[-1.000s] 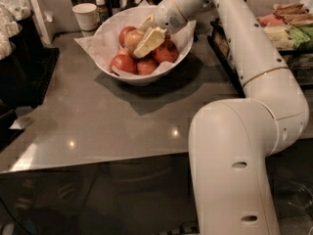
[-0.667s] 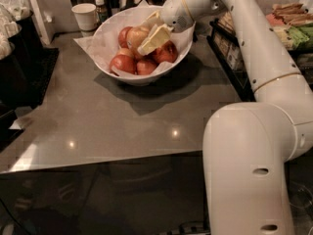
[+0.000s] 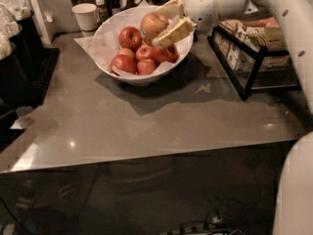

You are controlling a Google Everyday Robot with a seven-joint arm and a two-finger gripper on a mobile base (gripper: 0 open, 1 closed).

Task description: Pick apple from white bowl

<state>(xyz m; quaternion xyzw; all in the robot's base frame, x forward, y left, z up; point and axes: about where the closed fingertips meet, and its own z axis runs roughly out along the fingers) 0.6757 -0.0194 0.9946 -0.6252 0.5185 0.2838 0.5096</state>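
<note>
Tabletop point(image 3: 146, 126): grey, glossy, scattered light glints.
Black wire rack point(image 3: 244, 77) with packets: right.
Paper cup point(image 3: 85, 16) and bottle point(image 3: 100, 9): rear.
Dark stand point(image 3: 19, 62): left.
Cables point(image 3: 205, 224): on dark floor below.
Gripper point(image 3: 156, 28): above the tabletop's far end, clasping the apple point(image 3: 149, 22).

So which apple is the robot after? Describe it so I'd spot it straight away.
Find the big white bowl at the back of the grey table. The apple is the highest one, near the back rim, clamped between the jaws of the gripper. It is pale yellowish-tan with a red blush; the other apples are deep red.
</note>
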